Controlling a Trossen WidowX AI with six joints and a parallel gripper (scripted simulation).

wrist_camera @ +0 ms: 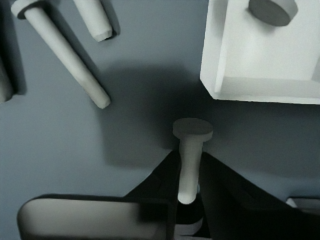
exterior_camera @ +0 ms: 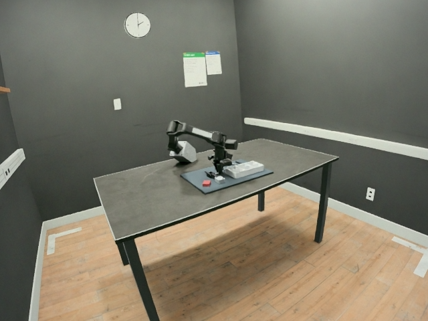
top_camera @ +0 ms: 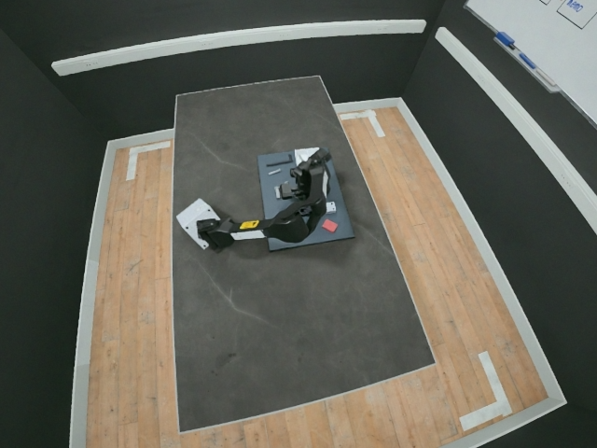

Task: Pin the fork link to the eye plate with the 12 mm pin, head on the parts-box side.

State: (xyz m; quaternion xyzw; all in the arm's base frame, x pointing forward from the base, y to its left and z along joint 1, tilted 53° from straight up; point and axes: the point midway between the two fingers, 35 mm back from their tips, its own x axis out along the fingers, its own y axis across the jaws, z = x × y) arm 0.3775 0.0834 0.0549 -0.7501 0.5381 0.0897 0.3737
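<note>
My gripper (wrist_camera: 188,158) (top_camera: 294,188) (exterior_camera: 219,168) is shut on the shank of a pale grey headed pin (wrist_camera: 189,162). In the wrist view its flat round head points away from the fingers, toward the white parts box (wrist_camera: 260,86) (top_camera: 306,154) (exterior_camera: 243,169). The pin hangs a little above the blue mat (wrist_camera: 60,145) (top_camera: 308,237) (exterior_camera: 193,179). A pale grey part with rounded corners (wrist_camera: 90,219) lies just below and left of the fingers; I cannot tell whether it is the fork link or the eye plate.
Three more loose pins (wrist_camera: 65,55) (wrist_camera: 95,20) lie on the mat at the upper left of the wrist view. Another pin head (wrist_camera: 272,10) sits in the parts box. A red block (top_camera: 329,225) (exterior_camera: 206,182) and a small white block (top_camera: 330,207) (exterior_camera: 219,179) lie on the mat.
</note>
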